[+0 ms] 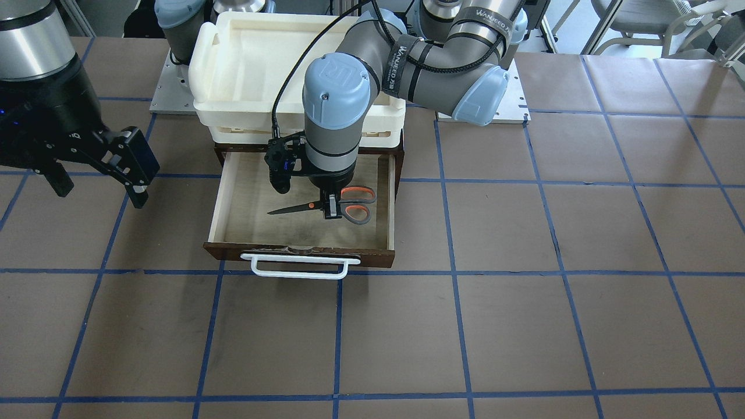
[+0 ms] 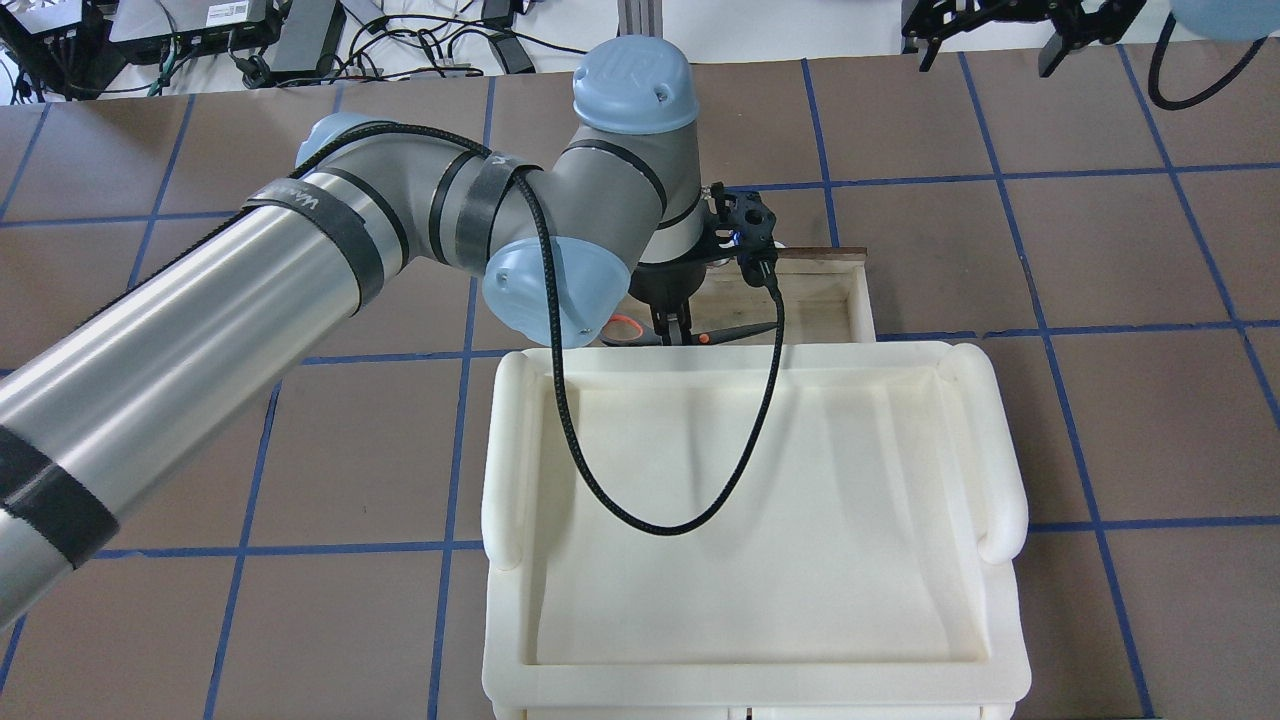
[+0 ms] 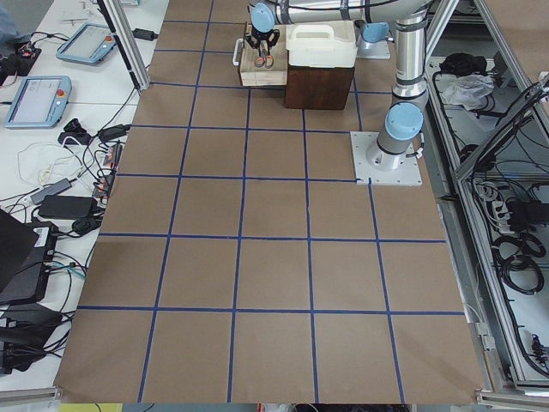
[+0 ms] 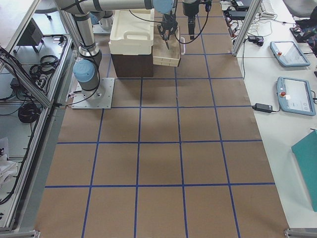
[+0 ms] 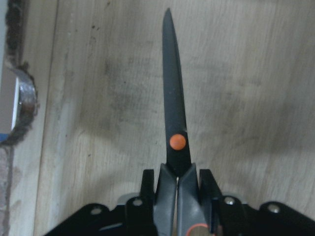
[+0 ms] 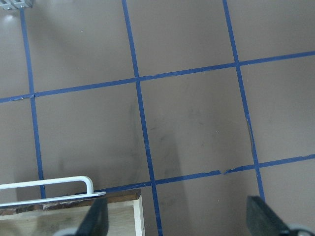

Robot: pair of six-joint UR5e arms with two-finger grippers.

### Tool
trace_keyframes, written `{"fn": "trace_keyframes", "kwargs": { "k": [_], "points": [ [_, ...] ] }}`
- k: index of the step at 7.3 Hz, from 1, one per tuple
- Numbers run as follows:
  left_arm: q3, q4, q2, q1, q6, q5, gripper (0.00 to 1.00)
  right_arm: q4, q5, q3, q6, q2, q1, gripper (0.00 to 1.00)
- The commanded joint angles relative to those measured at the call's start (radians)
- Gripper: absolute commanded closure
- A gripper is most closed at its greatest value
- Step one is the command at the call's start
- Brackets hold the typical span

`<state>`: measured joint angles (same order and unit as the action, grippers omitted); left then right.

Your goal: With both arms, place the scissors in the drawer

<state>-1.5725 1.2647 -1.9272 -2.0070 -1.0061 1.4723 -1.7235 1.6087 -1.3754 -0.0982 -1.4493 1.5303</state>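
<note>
While the left pincer [image 1: 332,208] clamps the scissors [image 1: 291,209], half-hidden overhead, in the drawer [image 1: 216,216], the right pincer [image 1: 100,191] gapes.

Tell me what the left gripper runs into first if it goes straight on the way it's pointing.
The left gripper points straight down into the open drawer, shut on the scissors. The drawer's plywood floor comes first, probably through the scissors; whether they already touch it is unclear.
</note>
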Motion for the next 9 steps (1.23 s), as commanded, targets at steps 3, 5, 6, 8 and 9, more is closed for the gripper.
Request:
{"fn": "trace_keyframes", "kwargs": {
  "k": [3, 5, 6, 8, 9],
  "points": [
    [-0.017, -0.004, -0.001, -0.004, 0.0, -0.001, 1.0, -0.002, -0.006, -0.004, 0.0, -0.006, 0.002, 0.0],
    [-0.017, -0.008, -0.001, -0.004, 0.0, -0.009, 1.0, 0.002, -0.006, -0.004, 0.0, -0.006, 0.002, 0.0],
    [-0.018, -0.01, -0.001, -0.004, -0.002, -0.067, 0.84, -0.007, -0.006, -0.004, 0.002, -0.006, 0.002, 0.0],
    [-0.02, -0.016, 0.001, -0.003, -0.002, -0.15, 0.41, 0.002, -0.006, -0.004, 0.0, -0.006, 0.004, 0.0],
    [-0.021, -0.016, 0.001, -0.003, -0.003, -0.148, 0.37, 0.005, -0.006, -0.004, 0.002, -0.006, 0.004, 0.0]
  ]
}}
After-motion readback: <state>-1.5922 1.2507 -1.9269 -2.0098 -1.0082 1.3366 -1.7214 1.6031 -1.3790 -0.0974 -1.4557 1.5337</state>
